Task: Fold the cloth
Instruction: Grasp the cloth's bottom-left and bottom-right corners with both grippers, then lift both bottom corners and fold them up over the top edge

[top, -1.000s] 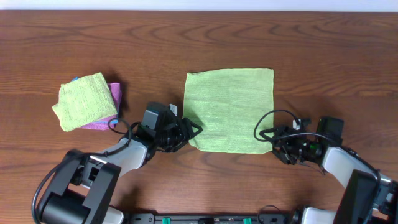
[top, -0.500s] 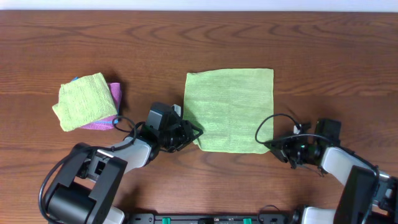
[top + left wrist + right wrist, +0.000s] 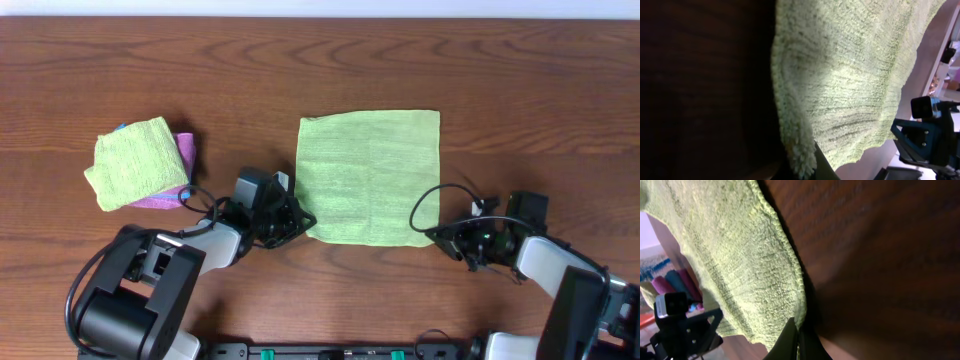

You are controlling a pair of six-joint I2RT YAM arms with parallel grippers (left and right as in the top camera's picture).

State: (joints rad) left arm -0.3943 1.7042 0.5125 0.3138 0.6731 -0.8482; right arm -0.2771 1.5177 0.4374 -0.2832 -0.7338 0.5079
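While left pincer (image 3: 299, 220) and right pincer (image 3: 437, 236) pinch its corners, the nubby square cloth (image 3: 370, 175) lies flat.

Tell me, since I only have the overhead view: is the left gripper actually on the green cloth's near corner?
Observer: In the left wrist view, the green cloth has its corner bunched against the left gripper. I can't tell whether it's pinched.
Operator: And the right side?
Observer: In the right wrist view, the right gripper has its fingertips closed together at the cloth's corner and seems to pinch it. The edge casts a dark shadow on the table.
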